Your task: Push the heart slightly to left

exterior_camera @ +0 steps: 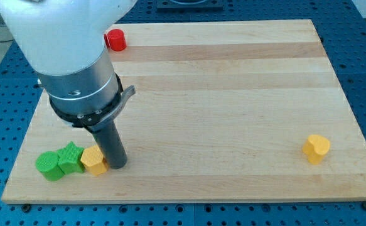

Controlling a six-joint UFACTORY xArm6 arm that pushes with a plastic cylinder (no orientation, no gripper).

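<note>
A yellow heart block (316,148) lies alone near the board's right edge, toward the view's bottom. My tip (117,164) rests on the board at the lower left, far from the heart. It stands right beside a yellow hexagon block (94,161), touching or nearly touching its right side. A green star block (70,157) and a green round block (48,166) sit in a row to the left of the hexagon.
A red cylinder block (115,39) sits near the board's top edge, partly behind the arm's large white and grey body (76,56). The wooden board (233,81) lies on a blue perforated table.
</note>
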